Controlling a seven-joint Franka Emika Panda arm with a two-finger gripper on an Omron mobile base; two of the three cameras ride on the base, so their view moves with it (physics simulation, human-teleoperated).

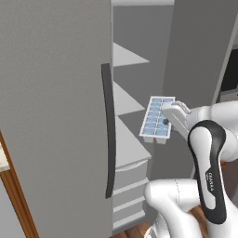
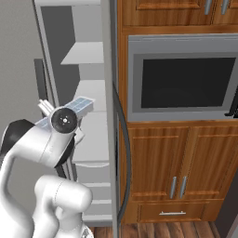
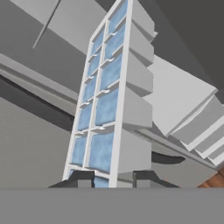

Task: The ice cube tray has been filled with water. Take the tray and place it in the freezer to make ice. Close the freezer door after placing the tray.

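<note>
The ice cube tray [image 1: 156, 120] is clamped at its near end in the gripper [image 3: 113, 178], held in the air before the open freezer [image 1: 135, 93]; its far end seems just short of the white shelves [image 1: 126, 100]; the wrist hides the fingertips in the right base view; the freezer door [image 2: 115, 116] is cut off above.

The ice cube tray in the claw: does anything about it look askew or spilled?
The ice cube tray is held about level in front of the open freezer, gripped at one end by the claw. The water is in its cells; no spill is visible.
</note>
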